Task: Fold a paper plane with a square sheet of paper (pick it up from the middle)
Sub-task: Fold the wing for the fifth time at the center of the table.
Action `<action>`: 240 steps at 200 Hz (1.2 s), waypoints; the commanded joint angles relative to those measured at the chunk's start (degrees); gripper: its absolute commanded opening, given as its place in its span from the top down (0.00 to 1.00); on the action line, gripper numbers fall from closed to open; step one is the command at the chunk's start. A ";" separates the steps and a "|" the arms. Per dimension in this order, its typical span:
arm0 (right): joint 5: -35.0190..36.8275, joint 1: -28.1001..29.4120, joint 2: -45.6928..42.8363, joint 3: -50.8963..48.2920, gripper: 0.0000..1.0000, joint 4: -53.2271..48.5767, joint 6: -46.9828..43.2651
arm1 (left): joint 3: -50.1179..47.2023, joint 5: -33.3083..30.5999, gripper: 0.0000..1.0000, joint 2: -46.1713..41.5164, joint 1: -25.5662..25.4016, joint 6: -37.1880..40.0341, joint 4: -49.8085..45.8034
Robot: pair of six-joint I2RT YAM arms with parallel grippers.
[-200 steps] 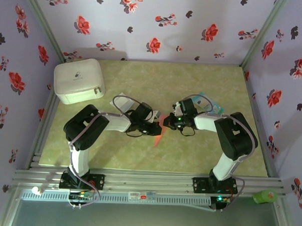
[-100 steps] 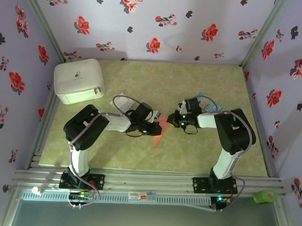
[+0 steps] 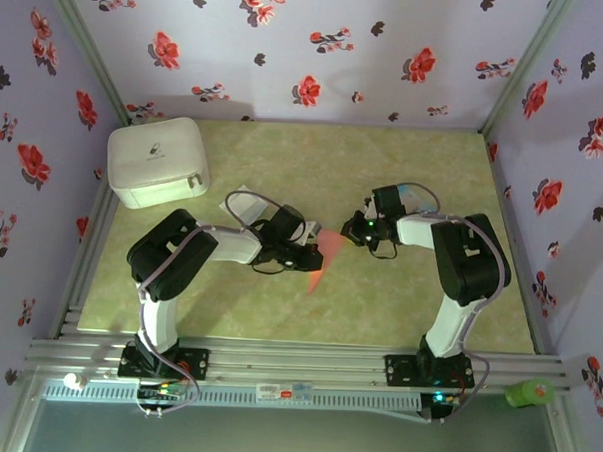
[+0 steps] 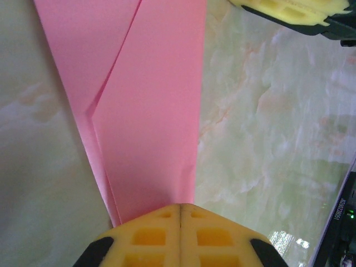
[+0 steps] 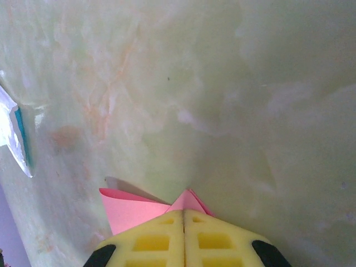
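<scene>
Pink paper looks mid-fold at frame centre; your left claw and right claw both clamp it (next: flatten the crease).

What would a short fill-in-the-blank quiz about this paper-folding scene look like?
1. The folded paper gripped at two ends is ____ in colour.
2. The left gripper and the right gripper are each ____ on that paper.
3. The white box sits at the table's far ____ corner.
Missing words: pink; shut; left.
</scene>
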 commanded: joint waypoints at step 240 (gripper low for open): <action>-5.98 2.87 -4.35 -7.06 0.96 11.43 5.63 | -1.89 -2.98 1.00 3.01 -1.16 1.26 -10.51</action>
